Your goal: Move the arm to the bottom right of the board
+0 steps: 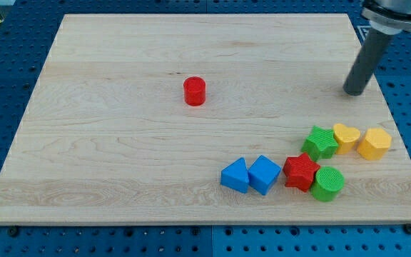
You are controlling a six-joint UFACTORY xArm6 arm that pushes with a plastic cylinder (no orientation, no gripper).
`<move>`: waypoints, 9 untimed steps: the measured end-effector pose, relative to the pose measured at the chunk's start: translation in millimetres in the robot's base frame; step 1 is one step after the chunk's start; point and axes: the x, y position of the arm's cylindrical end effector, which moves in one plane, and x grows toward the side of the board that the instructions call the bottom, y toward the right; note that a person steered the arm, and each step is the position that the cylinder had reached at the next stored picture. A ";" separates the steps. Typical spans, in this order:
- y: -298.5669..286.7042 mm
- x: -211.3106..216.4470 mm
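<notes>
No writing shows; my tip (pixel 354 92), with no jaws, stands above the yellow heart (pixel 345 136), well apart.

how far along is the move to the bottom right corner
Done: my tip is already on the board's right side. In hand: it rests near the right edge in the upper half, above the yellow heart and yellow hexagon block, touching nothing. Left: travel toward the view's bottom, to the corner below those blocks; the cluster with the green cylinder lies near that path.
</notes>
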 end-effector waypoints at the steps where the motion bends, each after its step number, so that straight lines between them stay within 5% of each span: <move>1: 24.7 15.0; 4: 87.8 54.7; 7: 68.4 205.2; 9: 55.0 208.6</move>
